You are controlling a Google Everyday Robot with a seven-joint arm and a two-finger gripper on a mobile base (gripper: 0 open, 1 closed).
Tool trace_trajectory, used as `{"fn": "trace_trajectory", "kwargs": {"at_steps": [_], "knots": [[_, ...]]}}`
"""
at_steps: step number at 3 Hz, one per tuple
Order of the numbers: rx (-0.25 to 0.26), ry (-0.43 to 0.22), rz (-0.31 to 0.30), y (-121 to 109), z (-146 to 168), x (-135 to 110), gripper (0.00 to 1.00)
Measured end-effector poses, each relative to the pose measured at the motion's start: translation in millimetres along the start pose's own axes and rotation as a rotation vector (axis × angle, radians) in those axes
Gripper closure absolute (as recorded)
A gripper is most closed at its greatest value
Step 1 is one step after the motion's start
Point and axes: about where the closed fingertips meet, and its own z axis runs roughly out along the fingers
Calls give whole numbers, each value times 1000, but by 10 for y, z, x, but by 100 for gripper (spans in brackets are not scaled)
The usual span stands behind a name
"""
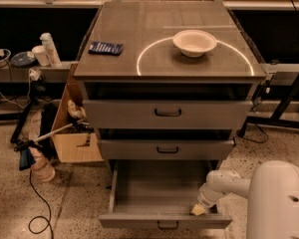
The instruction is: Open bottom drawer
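The jaws sit low in the right front corner of the bottom drawer (154,188), just behind its front panel. Whether they are parted or closed, I cannot tell (only a pale tip shows past the white arm (224,182)). The drawer stands pulled out around them, its handle (168,225) just above the frame edge. There are three drawers in all: the middle drawer (167,149) and top drawer (167,114) are stacked above the jaws. Higher still, the counter (159,19) carries one bowl (194,41) and one dark packet (105,48).
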Motion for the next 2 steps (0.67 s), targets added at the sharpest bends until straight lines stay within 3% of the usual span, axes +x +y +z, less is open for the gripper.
{"fn": "trace_trajectory", "kwargs": {"at_steps": [1,2], "knots": [[29,-2,-28,11,-247,-149,0],[81,-25,-56,66,-651,-286,0]]}}
